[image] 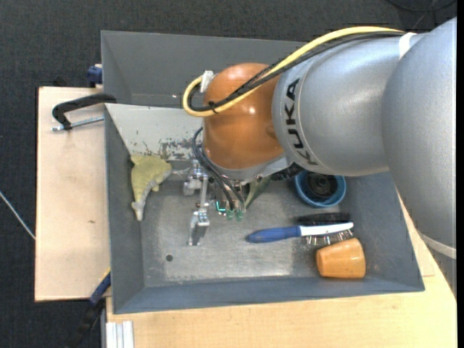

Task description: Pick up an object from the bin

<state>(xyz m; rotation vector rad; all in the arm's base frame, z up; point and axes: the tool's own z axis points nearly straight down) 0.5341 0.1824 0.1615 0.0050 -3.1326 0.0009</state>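
My gripper (196, 205) hangs under the orange cover over the bin's left-middle floor. Its two metal fingers stand apart, so it is open, and only bare floor lies between them. A yellow-green soft toy animal (147, 176) lies just to its left against the bin's left wall, a short gap away from the upper finger. A blue-handled brush (297, 232) with a white head lies on the floor to the gripper's right.
An orange cup-shaped block (341, 258) rests near the front right corner, below the brush head. A blue round ring-like thing (319, 187) is partly hidden under the arm at the right. The big arm covers the bin's back right.
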